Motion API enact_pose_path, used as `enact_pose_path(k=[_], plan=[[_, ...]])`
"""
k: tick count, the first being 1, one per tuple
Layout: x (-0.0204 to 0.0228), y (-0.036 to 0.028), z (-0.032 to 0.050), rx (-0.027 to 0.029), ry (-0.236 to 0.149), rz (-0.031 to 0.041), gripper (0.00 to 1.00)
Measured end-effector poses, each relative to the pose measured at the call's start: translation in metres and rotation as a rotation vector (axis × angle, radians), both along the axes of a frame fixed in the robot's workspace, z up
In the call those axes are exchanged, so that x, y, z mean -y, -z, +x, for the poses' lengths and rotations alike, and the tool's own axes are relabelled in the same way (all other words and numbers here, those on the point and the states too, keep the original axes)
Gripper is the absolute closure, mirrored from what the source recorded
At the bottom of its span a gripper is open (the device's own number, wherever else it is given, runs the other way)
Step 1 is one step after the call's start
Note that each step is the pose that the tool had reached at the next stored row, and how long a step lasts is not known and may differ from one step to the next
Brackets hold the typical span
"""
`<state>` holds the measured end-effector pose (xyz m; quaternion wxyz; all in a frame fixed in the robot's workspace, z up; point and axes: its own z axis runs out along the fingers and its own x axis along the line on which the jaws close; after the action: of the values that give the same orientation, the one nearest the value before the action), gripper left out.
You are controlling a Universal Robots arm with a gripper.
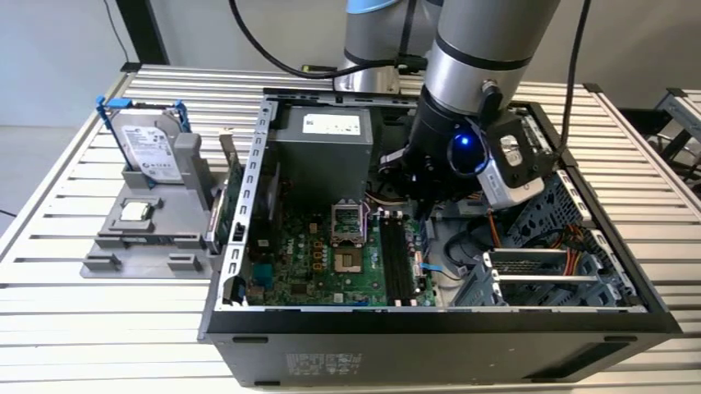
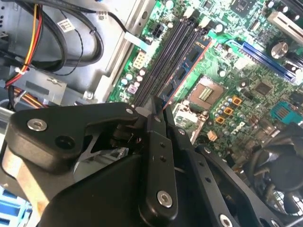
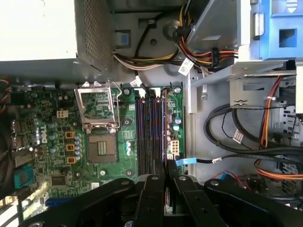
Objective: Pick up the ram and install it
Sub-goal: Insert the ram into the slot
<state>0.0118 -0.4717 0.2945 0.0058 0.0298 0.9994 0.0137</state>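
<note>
You are in a robotics lab or test workshop, not a home or an office. Your arm (image 1: 482, 49) stands at the far edge of a table (image 1: 66, 304) built of bare metal slats, and another slatted table (image 1: 681, 107) sits at the exterior view's right. An opened computer case (image 1: 438, 341) lies on the table with its motherboard (image 1: 318, 254) exposed. Beside it, a grey fixture (image 1: 143, 242) props a hard drive (image 1: 148, 148) upright. The walls behind are plain and pale.
</note>
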Motion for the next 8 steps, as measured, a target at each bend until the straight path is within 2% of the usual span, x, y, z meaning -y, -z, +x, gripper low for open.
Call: enact_pose_path(k=[8], plan=[[-0.0001, 0.0145, 0.0, 0.0, -0.004, 0.0001, 1.0]])
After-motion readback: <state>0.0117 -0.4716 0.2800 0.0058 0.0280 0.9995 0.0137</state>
